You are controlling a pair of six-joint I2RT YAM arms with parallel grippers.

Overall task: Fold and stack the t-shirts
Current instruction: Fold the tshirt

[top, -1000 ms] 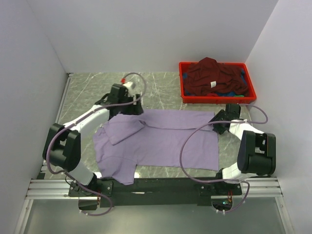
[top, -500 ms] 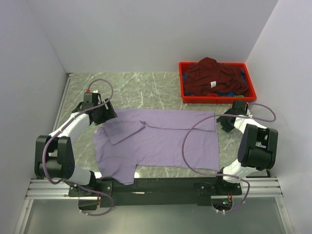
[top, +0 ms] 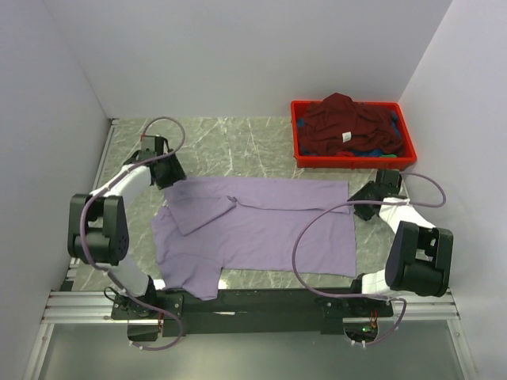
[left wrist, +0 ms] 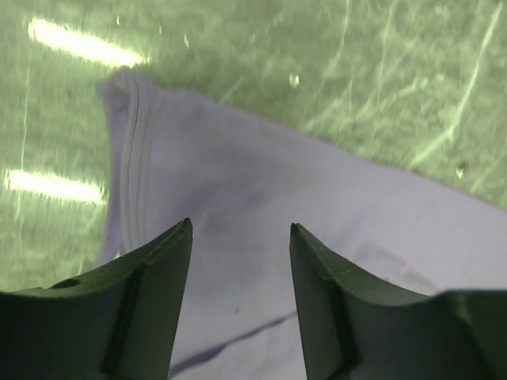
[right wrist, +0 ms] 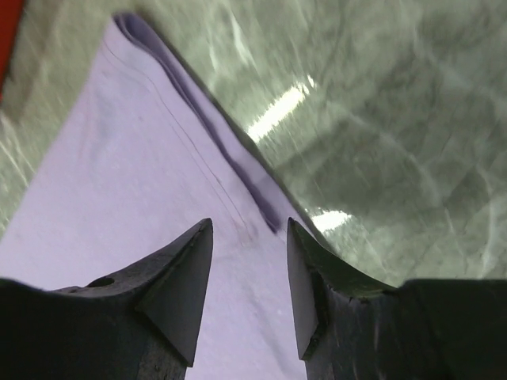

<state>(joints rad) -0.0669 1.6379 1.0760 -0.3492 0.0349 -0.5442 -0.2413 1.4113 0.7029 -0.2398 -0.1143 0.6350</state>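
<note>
A lavender t-shirt lies spread flat on the marble table, its left sleeve folded in over the chest. My left gripper hovers at its far left corner. In the left wrist view that gripper is open over the lavender cloth, beside a stitched hem. At the shirt's far right corner is my right gripper. Seen from its own wrist, the right gripper is open, straddling the doubled hem edge. A maroon t-shirt with a white label lies heaped in the crate.
The red plastic crate stands at the back right, with blue and green cloth showing under the maroon heap. White walls close in the left, back and right sides. Bare marble table lies behind the lavender shirt.
My left arm swung from the shirt's far edge out to its far left corner, and its jaws narrowed. The right gripper shifted slightly at the far right corner, which now lies flat.
</note>
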